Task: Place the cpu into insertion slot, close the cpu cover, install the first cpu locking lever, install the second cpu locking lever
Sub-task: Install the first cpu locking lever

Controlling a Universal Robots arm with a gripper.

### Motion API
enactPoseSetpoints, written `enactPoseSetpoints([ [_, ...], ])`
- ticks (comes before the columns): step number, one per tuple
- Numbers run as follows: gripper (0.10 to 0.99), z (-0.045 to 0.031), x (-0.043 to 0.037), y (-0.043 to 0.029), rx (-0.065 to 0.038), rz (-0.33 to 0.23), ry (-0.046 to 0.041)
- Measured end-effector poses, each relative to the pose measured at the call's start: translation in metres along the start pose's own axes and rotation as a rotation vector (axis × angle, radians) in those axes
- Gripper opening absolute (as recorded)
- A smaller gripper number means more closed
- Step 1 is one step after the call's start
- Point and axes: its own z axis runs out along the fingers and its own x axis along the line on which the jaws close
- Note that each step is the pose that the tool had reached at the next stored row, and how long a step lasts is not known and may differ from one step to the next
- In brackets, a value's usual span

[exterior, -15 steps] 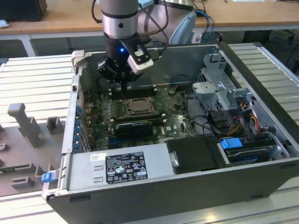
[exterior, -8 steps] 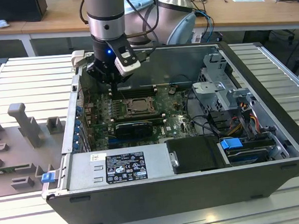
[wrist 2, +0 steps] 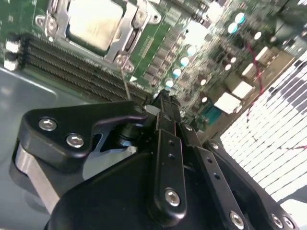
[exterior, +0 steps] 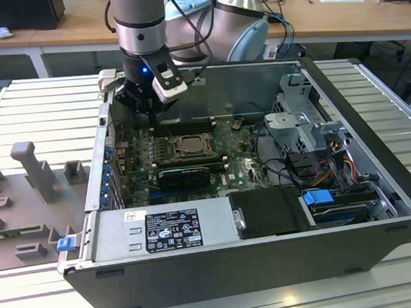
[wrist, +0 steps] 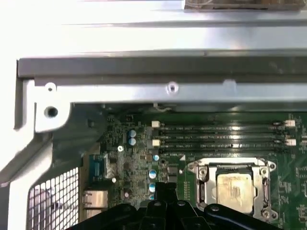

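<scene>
- While the arm reaches down into the open computer case [exterior: 269,262], its gripper [exterior: 148,110] hangs over the far corner of the green circuit board [exterior: 139,158], towards the exterior view's left.
- Both wrist views show the jaws drawn together to a narrow tip, and I see nothing between them; the gripper [wrist 2: 162,101] [wrist: 162,188] is above the board, near the socket but off to one side of it.
- Lying flat in the socket [exterior: 171,149], near the middle of the board, is the chip [exterior: 189,145], with its pale silver top facing up.
- Folded down over the socket is the cover [wrist: 200,189], and the chip [wrist: 234,188] shows through its square cut-out.
- In the second wrist view, the cover [wrist 2: 132,38] frames the chip [wrist 2: 93,21] in the same way.
- From a corner of the socket a thin metal rod [wrist 2: 126,84] runs towards the gripper tip; I cannot tell whether the two touch.
- Long memory slots [wrist: 220,134] lie side by side between the socket and the case wall.
- Underneath the case is a ribbed metal bench [exterior: 33,109], and grey blocks [exterior: 34,169] sit on it at the exterior view's left, well apart from the gripper.
</scene>
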Motion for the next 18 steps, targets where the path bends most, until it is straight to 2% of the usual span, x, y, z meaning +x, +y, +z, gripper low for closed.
enactPoseSetpoints([
  [2,0.106,0.0006,0.0001,0.006,0.0,-0.003,0.0002],
  [6,0.106,0.0015,-0.0079,0.0085,0.0,-0.004,0.0004],
  [11,0.106,0.0036,-0.0337,0.0086,0.0,-0.004,0.0003],
  [12,0.106,0.0044,-0.0428,0.0086,0.0,-0.004,0.0004],
  [14,0.106,0.0056,-0.05,0.0086,0.0,-0.004,0.0004],
  [15,0.106,0.0063,-0.0508,0.0084,-0.002,-0.004,0.0001],
  [16,0.106,0.0065,-0.0518,0.0083,-0.005,-0.004,0.0005],
  [18,0.106,0.007,-0.0532,0.0079,-0.031,-0.004,0.0005],
])
